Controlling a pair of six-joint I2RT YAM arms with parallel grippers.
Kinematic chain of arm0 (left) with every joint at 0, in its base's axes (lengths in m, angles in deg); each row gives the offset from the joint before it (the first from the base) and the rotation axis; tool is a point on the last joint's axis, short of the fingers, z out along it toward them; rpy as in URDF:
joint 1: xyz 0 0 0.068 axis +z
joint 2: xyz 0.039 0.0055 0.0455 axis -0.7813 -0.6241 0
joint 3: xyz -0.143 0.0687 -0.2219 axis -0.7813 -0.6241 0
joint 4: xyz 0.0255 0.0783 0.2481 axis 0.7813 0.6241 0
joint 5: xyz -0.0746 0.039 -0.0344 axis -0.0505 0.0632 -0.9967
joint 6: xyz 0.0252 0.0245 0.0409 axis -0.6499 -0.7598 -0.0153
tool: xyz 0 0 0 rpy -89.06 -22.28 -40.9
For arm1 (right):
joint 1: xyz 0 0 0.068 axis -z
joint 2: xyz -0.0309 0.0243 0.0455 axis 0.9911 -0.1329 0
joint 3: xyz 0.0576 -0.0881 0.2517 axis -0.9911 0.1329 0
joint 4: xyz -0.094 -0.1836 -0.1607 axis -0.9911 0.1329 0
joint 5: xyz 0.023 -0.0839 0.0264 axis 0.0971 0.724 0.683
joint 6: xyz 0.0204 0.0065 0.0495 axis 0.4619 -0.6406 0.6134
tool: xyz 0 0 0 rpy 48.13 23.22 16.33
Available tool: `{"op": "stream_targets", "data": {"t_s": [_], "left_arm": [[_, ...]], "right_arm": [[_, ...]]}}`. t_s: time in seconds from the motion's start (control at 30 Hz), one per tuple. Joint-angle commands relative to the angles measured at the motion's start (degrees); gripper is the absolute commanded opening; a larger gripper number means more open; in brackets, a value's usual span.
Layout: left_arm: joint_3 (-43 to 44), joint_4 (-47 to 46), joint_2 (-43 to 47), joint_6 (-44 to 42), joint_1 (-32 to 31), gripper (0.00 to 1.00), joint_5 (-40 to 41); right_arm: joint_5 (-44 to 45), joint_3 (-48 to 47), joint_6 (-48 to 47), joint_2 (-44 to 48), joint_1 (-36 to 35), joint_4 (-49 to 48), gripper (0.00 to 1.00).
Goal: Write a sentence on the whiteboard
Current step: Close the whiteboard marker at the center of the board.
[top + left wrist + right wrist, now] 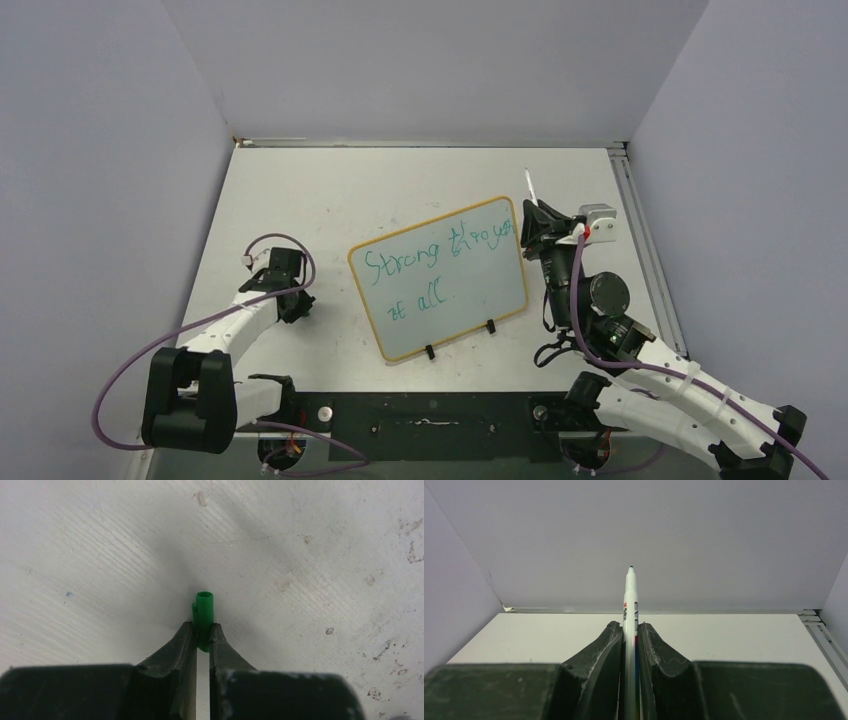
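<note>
One slim white marker (630, 600) is clenched by the right gripper (630, 628); one green tubular cap (204, 609), seemingly, by the left gripper (202, 626).

One whiteboard (480, 290) lies on one surface (330, 190). Its near long edge carries two black clips, one left clip (430, 352) and one right clip (491, 327). There is one sentence (440, 255) in green, set in two lines, with two words on the upper line and two on the lower, four in all as far as they can be read. There are two arms, one left arm (225, 335) and one right arm (660, 385), so two claws: the left claw (202, 632) and the right claw (630, 630), with two fingers each, four altogether. One marker (630, 595) and one green cap (204, 612) show. Two purple cables (120, 380) run, one per arm.
</note>
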Motion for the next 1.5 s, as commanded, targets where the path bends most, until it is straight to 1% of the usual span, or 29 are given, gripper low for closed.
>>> {"op": "stream_targets", "data": {"t_s": [0.0,0.1,0.23,0.3,0.37,0.43,0.5,0.57,0.63,0.73,0.83,0.9,1.0,1.07,1.13,1.3,1.37,1.47], "left_arm": [[0.01,-0.27,-1.5,-1.02,-0.09,0.0,0.44],[0.09,1.03,1.65,-0.18,0.0,0.0,1.69],[3.41,4.64,12.07,-0.78,0.07,0.0,4.76],[6.96,5.58,17.92,-4.01,0.12,0.0,6.03],[11.47,5.87,23.76,-10.06,0.12,0.0,7.39],[16.45,5.3,26.75,-15.88,0.15,0.0,9.06],[21.43,3.79,27.36,-22.38,0.09,0.0,7.09],[26.52,3.0,26.24,-27.72,-0.04,0.0,2.15],[30.74,2.15,24.9,-31.79,-0.21,0.0,-4.69],[33.19,-0.96,24.65,-35.5,-1.11,0.0,-16.99],[32.64,-4.75,25.69,-38.33,-2.99,0.0,-30.46],[31.26,-6.45,26.31,-39.54,-4.67,0.0,-42.2],[28.4,-8.17,26.52,-37.73,-7.75,0.0,-57.42],[26.05,-8.81,26.33,-35.81,-9.39,0.0,-64.21],[23.12,-9.35,27.23,-34.67,-11.32,0.0,-68.27],[17.66,-8.41,29.82,-33.46,-15.18,0.0,-74.36],[15.77,-7.69,30.58,-33.63,-16.75,0.0,-74.28],[13.37,-7.31,31.77,-34.04,-20.31,0.0,-71.87]], "right_arm": [[0.04,0.61,0.34,0.35,0.27,-2.33,0.08],[-1.98,0.63,0.28,0.56,0.32,-2.06,0.07],[-4.79,0.94,0.43,0.91,0.26,-1.96,0.05],[-6.06,1.14,0.4,1.19,0.17,-1.82,0.05],[-7.5,1.09,0.11,1.33,0.14,-0.83,0.05],[-9.67,0.58,-0.56,1.67,0.18,0.99,0.05],[-11.65,-0.07,-1.21,2.03,0.21,3.4,0.05],[-14.87,-0.32,-2.01,2.82,0.18,5.57,0.05],[-18.38,-0.61,-2.14,3.95,0.2,8.3,0.05],[-24.3,-2.21,-0.37,5.57,0.17,14.27,0.05],[-30.71,-5.81,3.6,5.75,0.16,22.76,0.05],[-34.89,-8.96,5.9,4.58,0.18,28.81,0.05],[-40.91,-13.71,8.39,1.92,0.2,37.71,0.05],[-44.69,-17.23,9.28,0.06,0.15,42.08,0.05],[-48.04,-20.22,10.46,-1.77,0.18,45.09,0.05],[-61.42,-24.83,13.87,-8.1,0.28,50.1,0.05],[-65.32,-26.01,14.46,-10.53,0.38,52.19,0.05],[-70.51,-27.16,15.66,-13.32,0.57,54.01,0.05]]}}
